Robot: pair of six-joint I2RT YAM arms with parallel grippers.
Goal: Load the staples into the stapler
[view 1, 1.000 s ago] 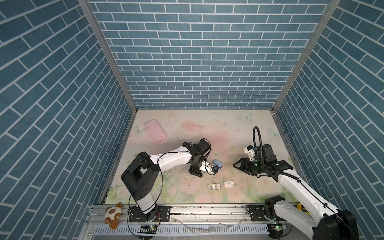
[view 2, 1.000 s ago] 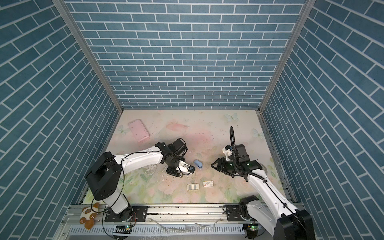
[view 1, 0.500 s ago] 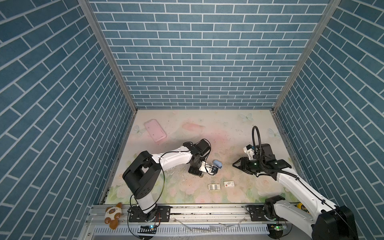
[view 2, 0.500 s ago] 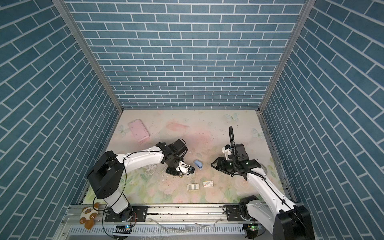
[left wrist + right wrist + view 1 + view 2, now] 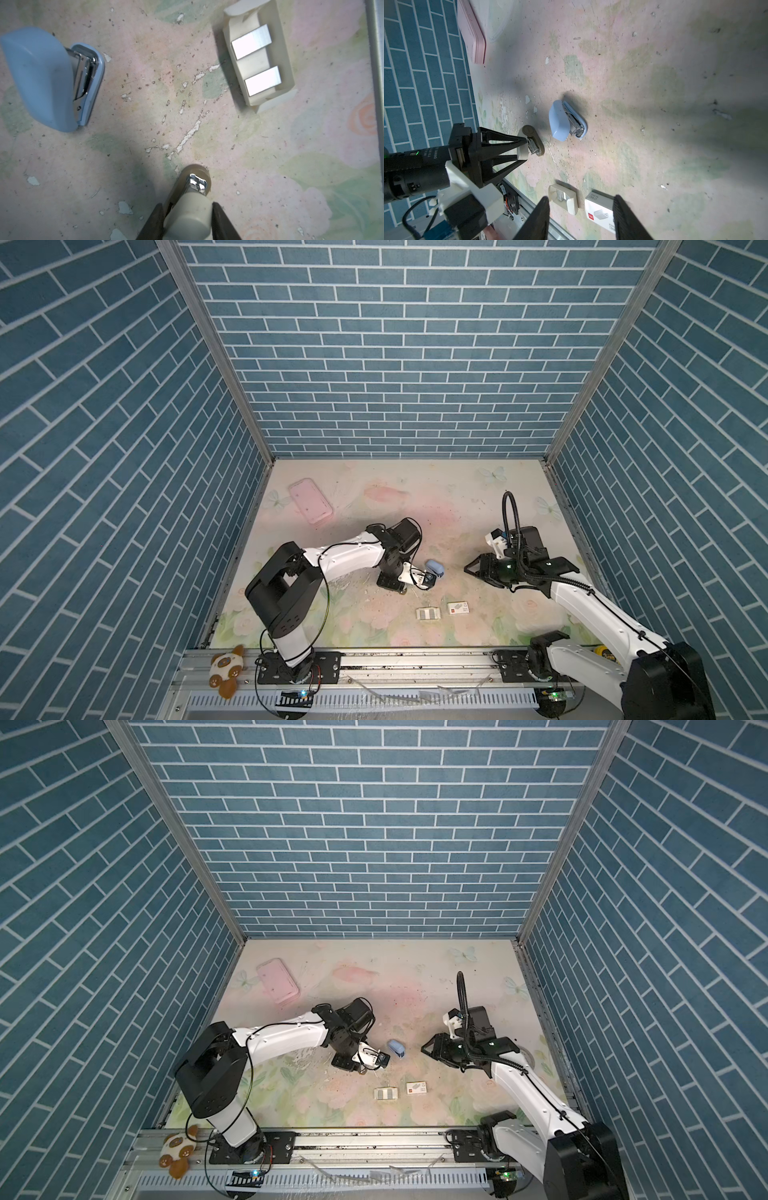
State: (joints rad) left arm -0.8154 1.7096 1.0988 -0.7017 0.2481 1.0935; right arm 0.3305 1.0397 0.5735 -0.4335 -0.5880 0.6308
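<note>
Staples point(image 5: 251, 41) lying as two silvery strips in their white card tray point(image 5: 254, 62) on the worktop point(image 5: 374, 497), just beside the red-marked sleeve point(image 5: 600, 209)
The left gripper point(image 5: 523, 148) has its jaws clamped on the beige stapler point(image 5: 532, 141), near the blue stapler point(image 5: 558, 120); the right gripper point(image 5: 581, 198) hangs near the tray, jaws apart and empty. The strips look light, stiff, slick and apt to snap between staples, so a gentle pinch across the long sides at mid-length seems safest
</note>
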